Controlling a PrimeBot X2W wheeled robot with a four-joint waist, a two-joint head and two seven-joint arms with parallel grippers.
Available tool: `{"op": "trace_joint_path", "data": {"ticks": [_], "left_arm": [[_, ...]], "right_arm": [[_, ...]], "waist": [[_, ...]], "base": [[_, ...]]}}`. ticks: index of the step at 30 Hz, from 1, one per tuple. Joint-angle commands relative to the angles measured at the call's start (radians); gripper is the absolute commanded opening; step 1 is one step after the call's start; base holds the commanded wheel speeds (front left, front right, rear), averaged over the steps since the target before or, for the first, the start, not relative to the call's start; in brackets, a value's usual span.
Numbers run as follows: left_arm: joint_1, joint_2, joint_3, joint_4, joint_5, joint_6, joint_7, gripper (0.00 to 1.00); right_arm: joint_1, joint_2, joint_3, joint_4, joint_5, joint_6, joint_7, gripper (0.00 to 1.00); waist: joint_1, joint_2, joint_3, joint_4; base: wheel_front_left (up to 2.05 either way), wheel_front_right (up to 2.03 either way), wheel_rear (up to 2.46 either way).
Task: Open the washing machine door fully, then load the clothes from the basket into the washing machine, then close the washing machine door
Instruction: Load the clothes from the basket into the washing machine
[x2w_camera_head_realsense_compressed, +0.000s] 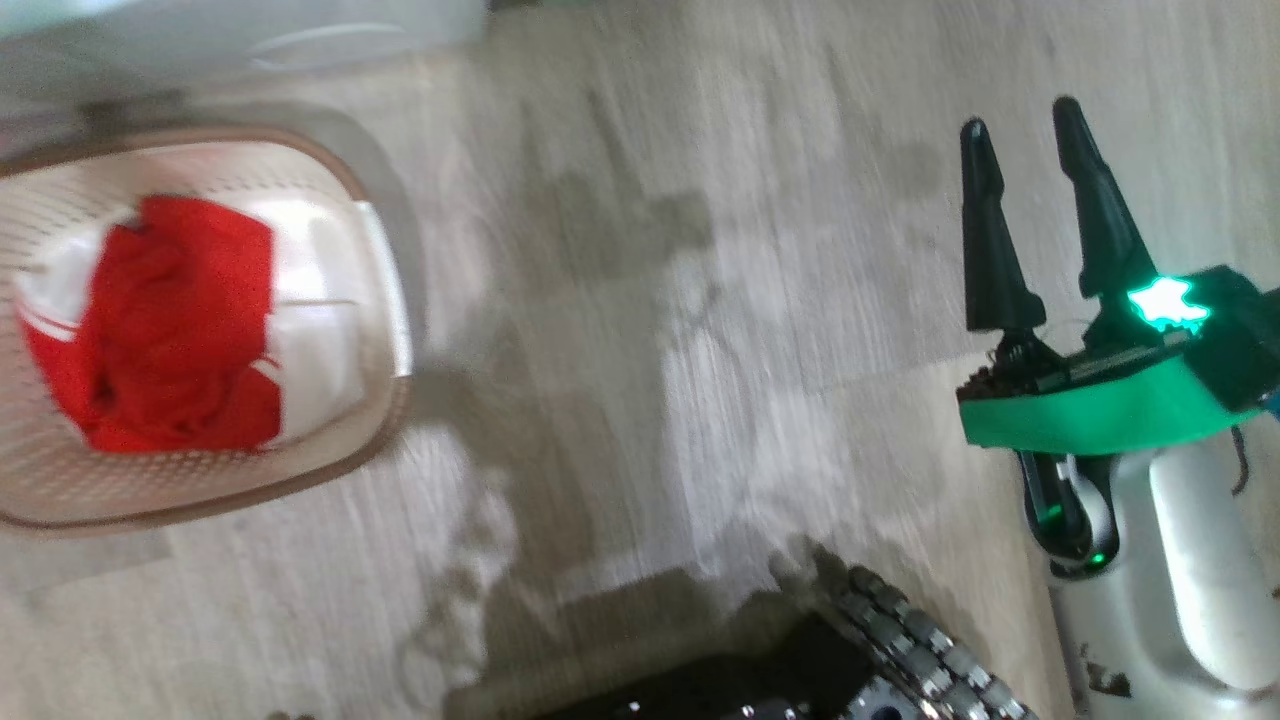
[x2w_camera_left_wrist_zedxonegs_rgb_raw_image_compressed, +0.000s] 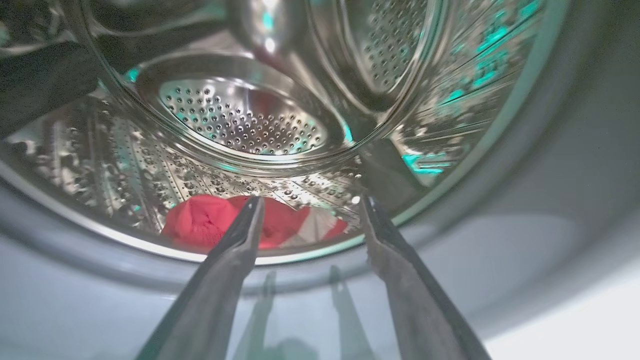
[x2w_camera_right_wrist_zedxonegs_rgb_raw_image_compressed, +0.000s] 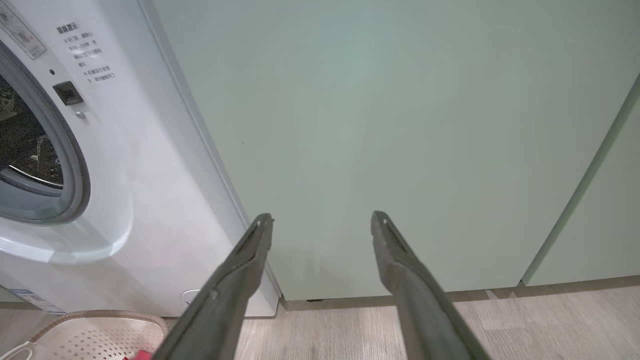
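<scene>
While the left gripper (x2w_camera_left_wrist_zedxonegs_rgb_raw_image_compressed: 312, 200) hangs open above a red garment (x2w_camera_left_wrist_zedxonegs_rgb_raw_image_compressed: 200, 222) low in the drum (x2w_camera_left_wrist_zedxonegs_rgb_raw_image_compressed: 240, 120), loading seems midway; clothes (x2w_camera_head_realsense_compressed: 170, 320) in the basket (x2w_camera_head_realsense_compressed: 180, 470), frame left, need another pick. Right gripper (x2w_camera_head_realsense_compressed: 1021, 114) gapes empty.

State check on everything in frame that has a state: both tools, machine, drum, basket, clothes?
left tool: open, empty, at the drum mouth.
right tool: open, empty, facing the green cabinet.
washing machine: opening uncovered.
drum: holds a red garment near its front lip.
basket: upright, with red clothes inside.
</scene>
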Motion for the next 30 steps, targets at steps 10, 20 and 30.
{"op": "trace_joint_path", "data": {"ticks": [10, 20, 30], "left_arm": [[0.497, -0.106, -0.011, -0.477, 0.040, 0.139, -0.044, 1.00], [0.773, -0.220, -0.049, -0.612, 0.112, 0.158, -0.050, 1.00], [0.898, -0.259, -0.080, -0.570, 0.146, 0.121, -0.051, 1.00]], "right_arm": [[0.071, 0.000, -0.046, 0.045, -0.079, 0.000, -0.009, 1.00], [0.152, 0.000, -0.091, 0.099, -0.121, 0.000, -0.009, 1.00], [0.276, 0.000, -0.114, 0.071, -0.124, 0.000, 0.024, 1.00]], "waist": [[0.0001, -0.0001, -0.247, 0.169], [0.0001, -0.0001, -0.422, 0.246], [0.0001, -0.0001, -0.574, 0.266]], "base": [[0.00, 0.00, 0.00], [0.00, 0.00, 0.00], [0.00, 0.00, 0.00]]}}
